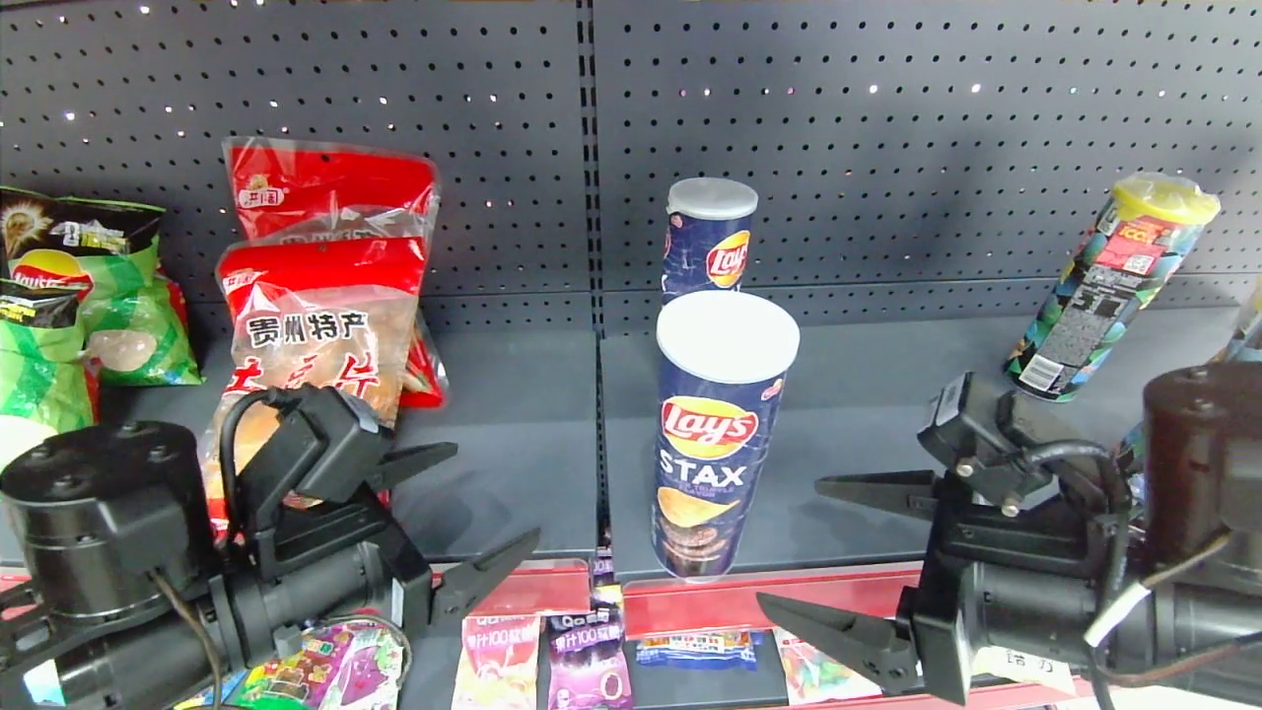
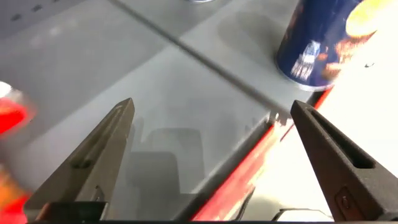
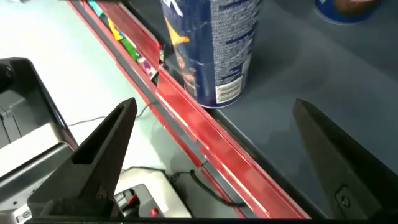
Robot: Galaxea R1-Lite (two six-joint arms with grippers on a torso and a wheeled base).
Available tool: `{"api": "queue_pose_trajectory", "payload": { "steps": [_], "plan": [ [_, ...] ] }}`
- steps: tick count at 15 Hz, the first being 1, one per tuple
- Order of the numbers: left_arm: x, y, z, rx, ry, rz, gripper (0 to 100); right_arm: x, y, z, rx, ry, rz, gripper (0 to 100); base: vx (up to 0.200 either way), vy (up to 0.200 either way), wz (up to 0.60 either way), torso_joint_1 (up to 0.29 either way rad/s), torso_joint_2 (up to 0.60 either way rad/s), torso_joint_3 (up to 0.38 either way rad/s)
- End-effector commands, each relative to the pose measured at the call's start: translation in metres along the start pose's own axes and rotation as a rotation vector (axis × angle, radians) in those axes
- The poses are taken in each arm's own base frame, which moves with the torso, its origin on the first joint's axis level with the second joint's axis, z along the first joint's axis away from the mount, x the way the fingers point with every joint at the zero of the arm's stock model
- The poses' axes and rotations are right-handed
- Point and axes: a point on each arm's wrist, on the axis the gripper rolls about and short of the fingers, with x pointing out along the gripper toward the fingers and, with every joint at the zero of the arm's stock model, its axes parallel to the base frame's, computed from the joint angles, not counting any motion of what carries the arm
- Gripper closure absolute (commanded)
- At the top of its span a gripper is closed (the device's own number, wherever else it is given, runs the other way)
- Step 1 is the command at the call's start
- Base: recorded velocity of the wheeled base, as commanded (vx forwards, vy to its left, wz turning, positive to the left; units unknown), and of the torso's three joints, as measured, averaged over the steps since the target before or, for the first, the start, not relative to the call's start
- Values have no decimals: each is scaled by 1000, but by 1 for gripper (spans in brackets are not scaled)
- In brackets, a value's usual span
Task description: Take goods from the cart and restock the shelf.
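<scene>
Left hand: my left hand (image 1: 496,491) (image 2: 211,106) hangs in front of the left half of the shelf (image 1: 513,414) (image 2: 186,93) (image 3: 323,81). Its fingers are spread wide with nothing between them, and the tips point across toward the front can.
Right hand: my right hand (image 1: 789,542) (image 3: 214,102) hangs in front of the right half. It is spread just as wide, holds nothing, and its tips point at the front can from the other side.
Front can: the front can (image 1: 715,444) (image 2: 317,43) (image 3: 214,50) is tall and blue with a white lid. It stands upright at the shelf's front lip, just right of the seam between the two boards. It is between my hands and touches neither.
Rear can: the rear can (image 1: 705,242), of the same kind, stands upright straight behind it, by the back panel (image 1: 887,148).
Tilted can: the tilted can (image 1: 1109,286) has a yellow lid and leans at the far right of the shelf, behind my right hand, lid end toward the back panel.
Red bags: two red bags (image 1: 315,316) stand one behind the other on the left half, behind my left hand.
Green bags: the green bags (image 1: 69,296) sit at the far left, beside the red bags.
Red strip: the red strip (image 1: 710,602) (image 2: 249,168) (image 3: 205,134) runs along the shelf's front edge, just under the front can.
Lower level: small colourful packets (image 1: 552,661) lie on the level below.
</scene>
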Motion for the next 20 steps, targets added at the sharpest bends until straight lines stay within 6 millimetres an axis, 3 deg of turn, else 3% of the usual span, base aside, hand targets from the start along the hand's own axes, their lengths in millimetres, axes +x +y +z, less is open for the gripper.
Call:
{"api": "queue_pose_trajectory", "payload": {
  "steps": [1, 12, 20],
  "plan": [
    [-11, 3, 3, 2, -30, 26, 0, 11, 0, -5, 2, 41, 9, 0, 0, 0, 0, 0, 0, 0],
    [-13, 5, 7, 1, -46, 41, 0, 44, -5, -16, 8, 71, -6, 0, 0, 0, 0, 0, 0, 0],
    [-13, 6, 6, -2, -43, 42, 0, 48, -16, -12, 18, 68, -83, 0, 0, 0, 0, 0, 0, 0]
  ]
}}
